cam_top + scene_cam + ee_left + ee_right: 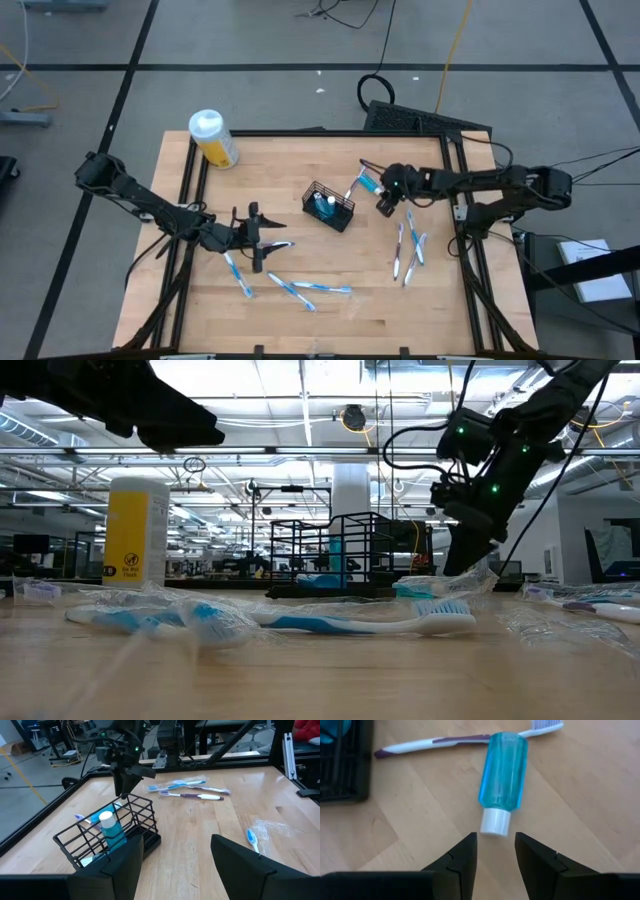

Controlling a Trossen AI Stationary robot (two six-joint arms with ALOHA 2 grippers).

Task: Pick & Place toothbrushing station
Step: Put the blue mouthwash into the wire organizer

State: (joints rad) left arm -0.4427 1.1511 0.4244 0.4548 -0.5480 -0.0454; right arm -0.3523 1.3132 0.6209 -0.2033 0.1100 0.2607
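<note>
High view, basket: the black wire-mesh basket (330, 206) sits mid-table, tilted, with a teal tube (324, 207) standing inside it.
High view, left gripper: the left gripper (262, 240) is left of the basket, fingers spread wide, holding nothing; wrapped toothbrushes (300, 289) lie on the near side of it.
High view, right gripper: the right gripper (386, 207) is just right of the basket, above a loose teal tube (366, 182) and a toothbrush; more toothbrushes (409, 250) lie on the right.
High view, bottle: a yellow-and-white bottle (213, 139) stands at the far left corner of the table (450, 310).
Low view: a white-and-blue toothbrush (370, 622) in clear wrap lies nearest; the basket (335, 552) stands behind it, the yellow-and-white bottle (137, 532) to the left.
Left wrist view: the fingers (120, 862) stand wide apart and empty, the basket (107, 836) with its tube (111, 829) near them.
Right wrist view: the fingers (465, 852) stand partly open, gripping nothing, just short of the white cap of a teal tube (502, 772) lying on the wood across a purple-handled toothbrush (440, 742).
</note>
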